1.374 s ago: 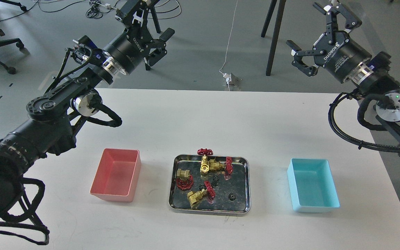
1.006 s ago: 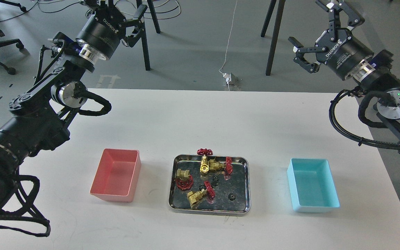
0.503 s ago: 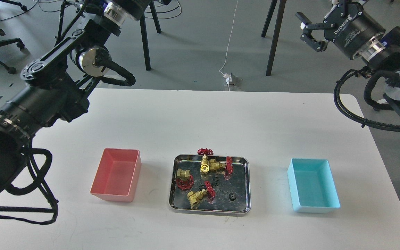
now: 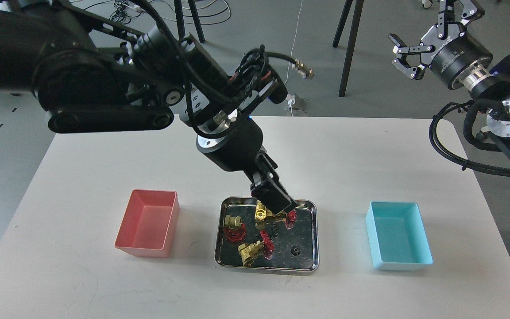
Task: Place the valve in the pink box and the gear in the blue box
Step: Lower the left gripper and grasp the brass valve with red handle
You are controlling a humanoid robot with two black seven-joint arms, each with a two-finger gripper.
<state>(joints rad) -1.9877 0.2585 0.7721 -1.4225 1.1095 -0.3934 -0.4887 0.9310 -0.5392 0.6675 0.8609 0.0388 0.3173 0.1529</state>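
Note:
Several brass valves with dark red handwheels lie in a shiny steel tray (image 4: 266,267) at the table's middle: one at the left (image 4: 233,223), one at the front (image 4: 252,250), and one at the back (image 4: 262,213) partly hidden by my left gripper. Tiny black gears (image 4: 296,250) (image 4: 274,230) lie between them. My left gripper (image 4: 281,204) is still high above the table, hiding part of the back valves from view; its fingers show as one dark block. My right gripper (image 4: 432,31) is open and empty, high at the upper right. The pink box (image 4: 148,223) and the blue box (image 4: 399,241) are both empty.
The left arm (image 4: 219,110) crosses the table's far left and middle above the surface. The right arm's cables (image 4: 450,146) hang by the table's right edge. Chair and stand legs (image 4: 348,48) stand on the floor beyond the table.

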